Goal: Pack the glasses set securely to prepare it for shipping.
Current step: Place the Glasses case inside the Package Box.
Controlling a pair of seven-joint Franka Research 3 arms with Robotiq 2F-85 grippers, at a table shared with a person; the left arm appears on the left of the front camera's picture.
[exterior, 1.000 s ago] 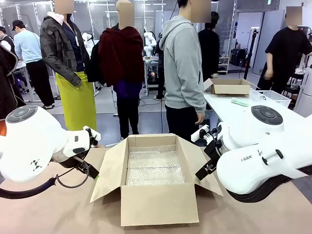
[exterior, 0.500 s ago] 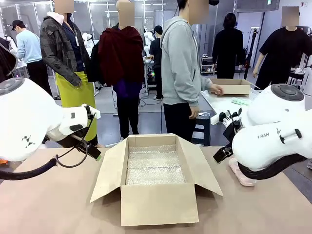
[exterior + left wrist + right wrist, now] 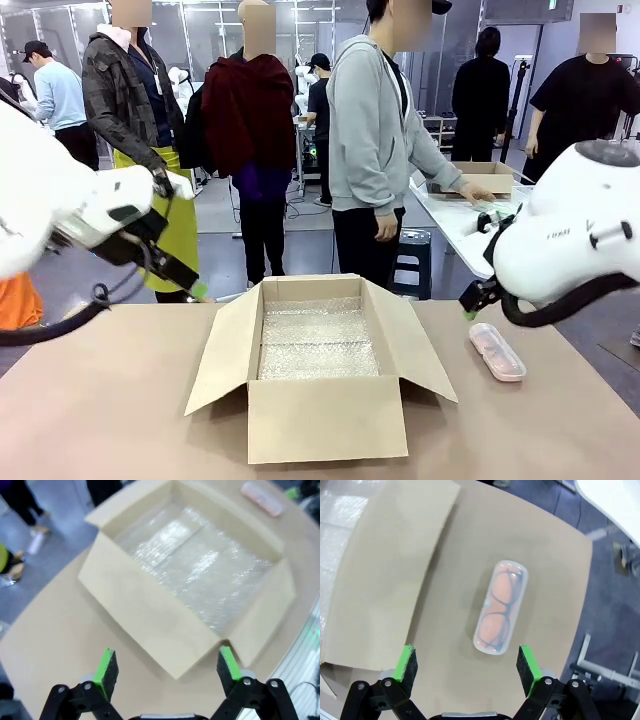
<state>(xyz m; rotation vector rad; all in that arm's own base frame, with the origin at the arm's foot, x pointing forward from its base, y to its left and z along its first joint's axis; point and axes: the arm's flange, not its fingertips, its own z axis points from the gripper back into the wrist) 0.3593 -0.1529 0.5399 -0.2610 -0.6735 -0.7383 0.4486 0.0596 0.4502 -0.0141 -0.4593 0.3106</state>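
Two grippers, both with jaws spread wide, nothing held.

Nearest: brown table with an open cardboard box at its centre. Side flaps are folded outward. Bubble wrap lines the box floor, and I see nothing else inside.

On the left side the left gripper hangs in the air beyond the box's left flap, clear of it. In the left wrist view its green pads stand far apart, with a box corner lower down between them and no contact.

On the right side the pink glasses case lies flat on the table, just past the box's right flap and apart from it. Its clear top faces up, and the right wrist view shows dark-framed spectacles through it.

Above the case's far end hovers the right gripper, not touching. From its own camera the case sits ahead of and between the spread fingers.

Farther back: person in a grey hoodie stands at the table's far edge, turned toward picture right. One hand rests by a small carton on a white table behind.
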